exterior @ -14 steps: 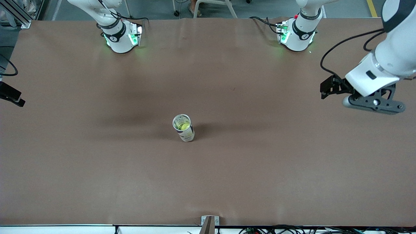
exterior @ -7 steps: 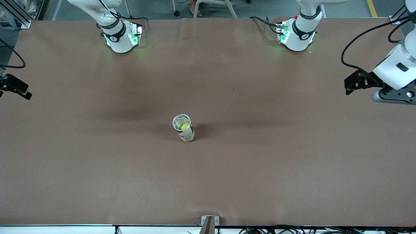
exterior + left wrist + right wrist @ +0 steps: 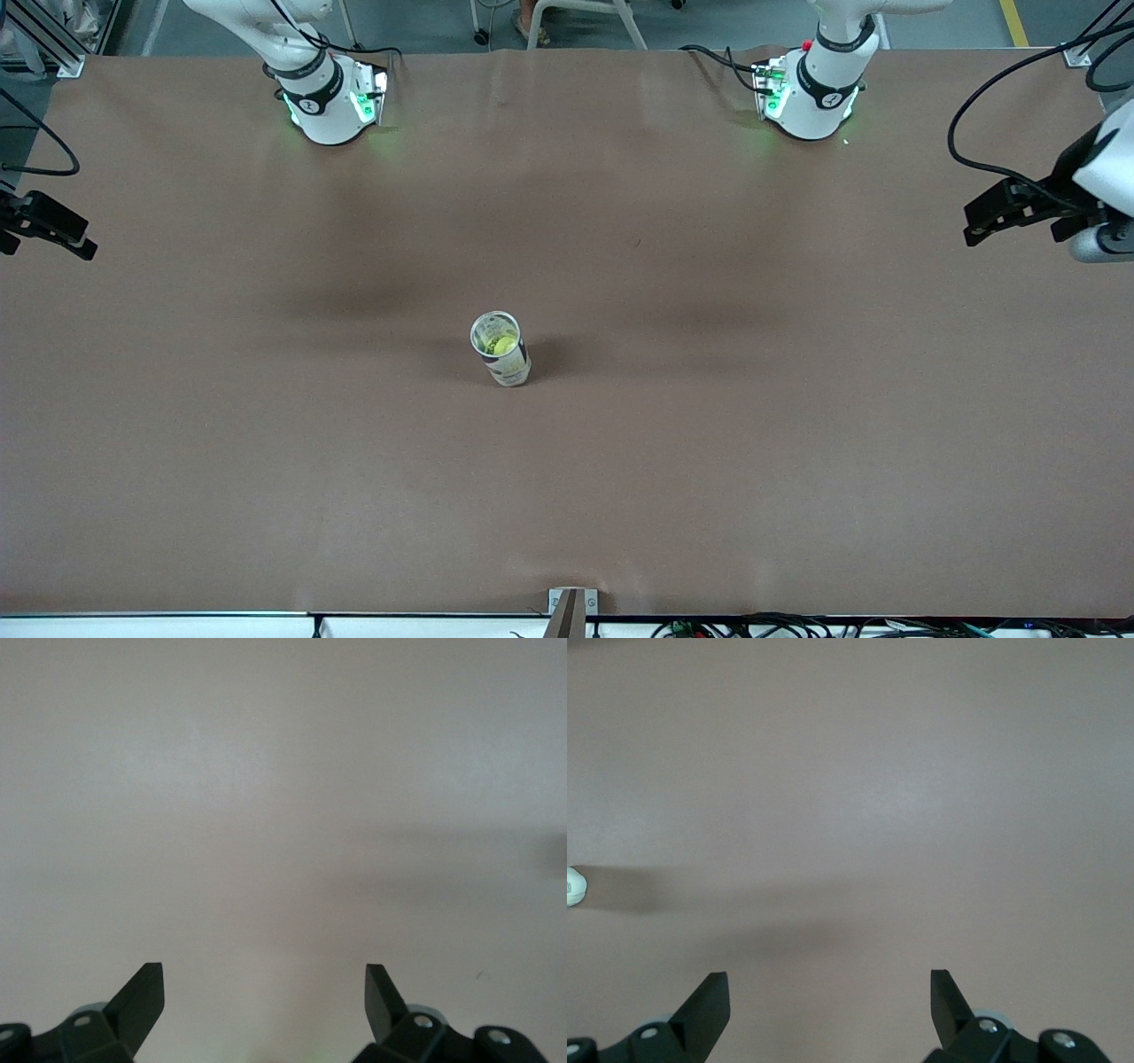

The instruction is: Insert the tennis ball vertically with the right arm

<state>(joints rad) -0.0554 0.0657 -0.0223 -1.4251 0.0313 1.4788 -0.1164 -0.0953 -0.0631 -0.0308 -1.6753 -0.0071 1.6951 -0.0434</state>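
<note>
Since a moment ago the left arm has pulled farther out toward its end of the table. The right gripper (image 3: 830, 992) hangs over the table (image 3: 266, 461), fingers wide apart, empty. One can (image 3: 501, 348) stands mid-table, one tennis ball (image 3: 504, 344) inside. The left gripper (image 3: 264, 988) is likewise spread and empty.

Evenly lit from overhead, moderately bright, no harsh glare on the matte brown tabletop (image 3: 797, 461). Soft, diffuse shadows: broad dark smudges across the middle of the tabletop, a short one beside the clear can (image 3: 501, 349) toward the left arm's end. Green glow spilling around both arm bases. Left wrist view washed out, pale and low in contrast; right wrist view warmer, with blurred shadow bands. Front view sharp throughout.
</note>
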